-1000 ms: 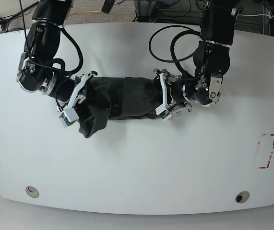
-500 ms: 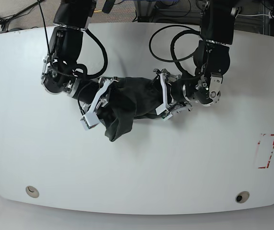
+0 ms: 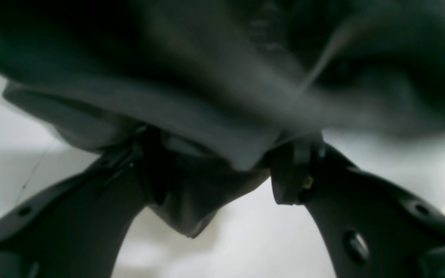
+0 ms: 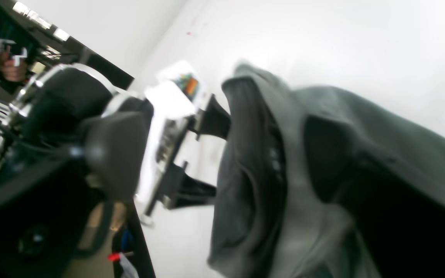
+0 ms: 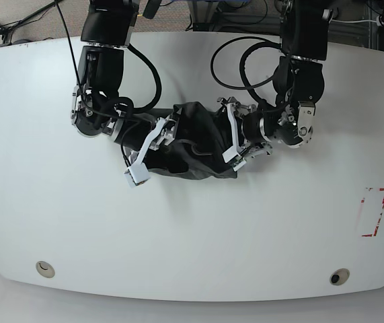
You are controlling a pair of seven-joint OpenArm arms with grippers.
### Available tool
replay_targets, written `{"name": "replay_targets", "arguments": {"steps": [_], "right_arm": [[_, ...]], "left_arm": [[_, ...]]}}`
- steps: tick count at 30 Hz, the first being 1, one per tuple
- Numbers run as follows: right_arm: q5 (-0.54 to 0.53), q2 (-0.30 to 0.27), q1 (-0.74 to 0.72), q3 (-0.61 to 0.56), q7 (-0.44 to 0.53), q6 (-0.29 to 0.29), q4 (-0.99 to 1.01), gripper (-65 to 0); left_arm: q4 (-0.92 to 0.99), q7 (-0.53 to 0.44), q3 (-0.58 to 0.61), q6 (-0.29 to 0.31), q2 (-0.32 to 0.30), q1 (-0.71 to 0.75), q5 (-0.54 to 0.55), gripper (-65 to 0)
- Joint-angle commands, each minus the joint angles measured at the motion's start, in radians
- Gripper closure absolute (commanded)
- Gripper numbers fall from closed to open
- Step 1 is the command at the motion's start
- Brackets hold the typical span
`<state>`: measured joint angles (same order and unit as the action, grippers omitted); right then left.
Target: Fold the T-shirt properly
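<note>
Cloth bunched at upper centre of the base view: the T-shirt lies crumpled on the white table, between both arms. The left gripper, just right of centre, is clamped on the shirt's edge (its wrist view shows dark fabric pinched between the fingers). The right gripper, left of centre, has its black jaws spread apart against the cloth; whether any fabric stays caught is unclear.

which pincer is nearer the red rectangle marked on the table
Left. The left pincer is at the T-shirt's end facing the red rectangle; the right pincer is at the shirt's far end.
</note>
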<state>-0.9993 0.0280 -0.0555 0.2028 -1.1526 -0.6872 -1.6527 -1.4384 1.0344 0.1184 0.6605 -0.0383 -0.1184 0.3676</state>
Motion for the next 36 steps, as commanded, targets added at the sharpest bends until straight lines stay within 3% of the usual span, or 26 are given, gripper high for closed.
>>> {"name": "replay_targets", "arguments": {"steps": [1, 7, 11, 15, 19, 25, 30, 36], "right_arm": [[-0.031, -0.006, -0.011, -0.013, 0.072, 0.025, -0.016, -64.8], [-0.037, -0.072, 0.009, 0.033, 0.073, 0.025, -0.020, -64.8], [-0.037, -0.127, 0.010, 0.034, 0.073, 0.025, -0.020, -64.8], [-0.037, -0.145, 0.016, 0.016, 0.069, 0.011, -0.022, -64.8], [-0.031, -0.205, 0.039, -0.084, 0.075, -0.011, -0.086, -64.8], [-0.023, -0.250, 0.032, -0.205, 0.076, -0.011, -0.174, -64.8], [0.179, -0.241, 0.001, -0.303, 0.093, -0.011, -0.241, -64.4], [0.437, -0.239, -0.036, -0.567, 0.188, -0.011, -0.257, -47.9]], "left_arm": [[-0.008, 0.024, -0.032, -0.002, -0.004, -0.014, -0.015, -35.8], [-0.008, 0.022, -0.127, 0.000, -0.004, -0.017, 0.092, -35.8], [-0.009, 0.022, -0.230, 0.000, -0.005, -0.033, 0.216, -36.1], [-0.015, 0.022, -0.270, 0.000, -0.015, -0.036, 0.364, -36.1], [-0.115, 0.025, -0.288, 0.000, -0.074, -0.028, 0.453, -36.0], [-0.163, 0.027, -0.345, 0.000, -0.194, 0.006, 0.465, -36.0], [-0.167, 0.027, -0.441, 0.000, -0.271, 0.041, 0.463, -36.0], [-0.177, 0.027, -0.543, 0.000, -0.326, 0.104, 0.463, -36.0]]}}
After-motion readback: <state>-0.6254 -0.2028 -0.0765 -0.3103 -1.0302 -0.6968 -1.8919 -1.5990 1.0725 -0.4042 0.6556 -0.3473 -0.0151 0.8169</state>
